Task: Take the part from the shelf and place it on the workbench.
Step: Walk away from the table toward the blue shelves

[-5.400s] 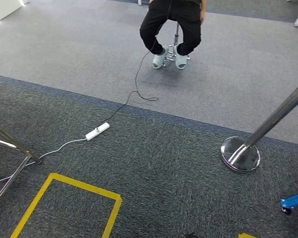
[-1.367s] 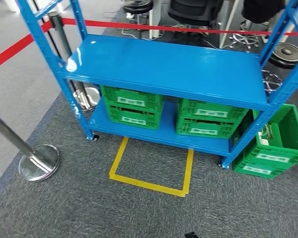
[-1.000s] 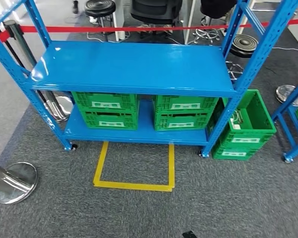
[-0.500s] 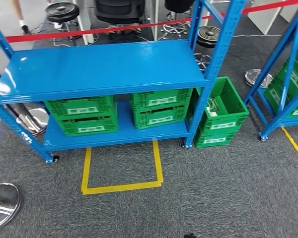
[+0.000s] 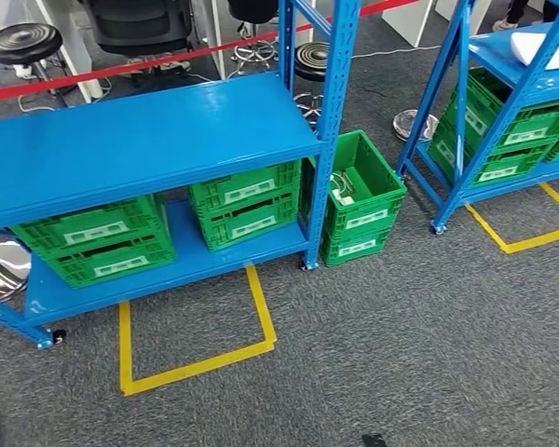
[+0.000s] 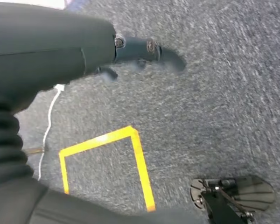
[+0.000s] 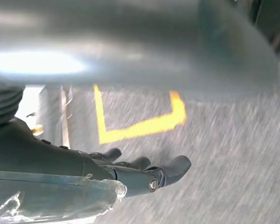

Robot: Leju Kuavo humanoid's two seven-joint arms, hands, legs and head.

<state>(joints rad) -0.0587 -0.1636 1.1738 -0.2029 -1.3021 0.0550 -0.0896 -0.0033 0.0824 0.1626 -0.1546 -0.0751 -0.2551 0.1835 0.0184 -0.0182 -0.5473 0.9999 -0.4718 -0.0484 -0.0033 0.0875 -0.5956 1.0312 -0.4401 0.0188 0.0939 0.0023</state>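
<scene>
1. Head view: whole scene shifted since earlier frames, so camera turning, not things moving. Earlier on bare carpet and a seated person, then swung onto near rack (image 5: pixel 150 140); now panned further, rack pushed left, second rack (image 5: pixel 473 102) coming in on the right. Green crates (image 5: pixel 245 200) on near rack's lower shelf; open crate (image 5: pixel 354 196) on the floor just beside its post, something pale inside, too small to name. White object (image 5: pixel 537 42) on second rack's top shelf, possibly the part, cannot tell. Yellow tape square (image 5: pixel 192 335) on carpet before near rack.
2. Left wrist view: left hand (image 6: pixel 138 53) hanging over carpet, fingers stretched out, holding nothing. Tape corner (image 6: pixel 135 140) below.
3. Right wrist view: right hand (image 7: pixel 145 172) blurred, fingers extended and apart, nothing held.
4. Judgement: in transit, turning toward a shelf; pick not yet begun.
</scene>
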